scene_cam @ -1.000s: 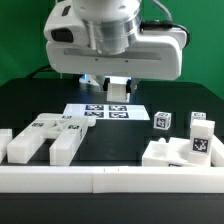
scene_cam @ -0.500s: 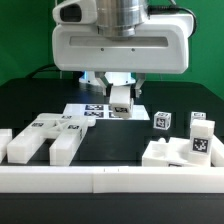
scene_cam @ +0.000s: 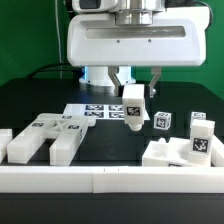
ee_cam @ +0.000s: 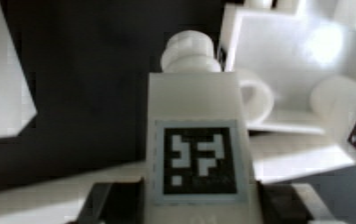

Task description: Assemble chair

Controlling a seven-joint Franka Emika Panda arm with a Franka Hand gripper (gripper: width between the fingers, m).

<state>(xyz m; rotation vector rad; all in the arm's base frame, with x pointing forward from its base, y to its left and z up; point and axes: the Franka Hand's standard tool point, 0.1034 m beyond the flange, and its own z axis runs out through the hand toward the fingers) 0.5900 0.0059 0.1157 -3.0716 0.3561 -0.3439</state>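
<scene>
In the exterior view the gripper [scene_cam: 134, 90] hangs over the black table [scene_cam: 30, 100], jaws pinching a white tagged bar [scene_cam: 132, 108]. The bar is slightly tilted, in front of the marker board's right part in the exterior view. Near the border rail [scene_cam: 100, 181] lie a slab piece [scene_cam: 45, 135] and blocks [scene_cam: 200, 128].

In the wrist view the bar [ee_cam: 200, 120] reaches away from the fingers [ee_cam: 114, 205], tag facing the camera and a rounded peg [ee_cam: 191, 48] at its far end.

My hand [scene_cam: 136, 88] has shifted toward the exterior view's right since a second ago, and the tagged white bar [scene_cam: 133, 110] it grips has moved from over the marker board [scene_cam: 95, 112] toward the small tagged cube [scene_cam: 162, 121]
</scene>
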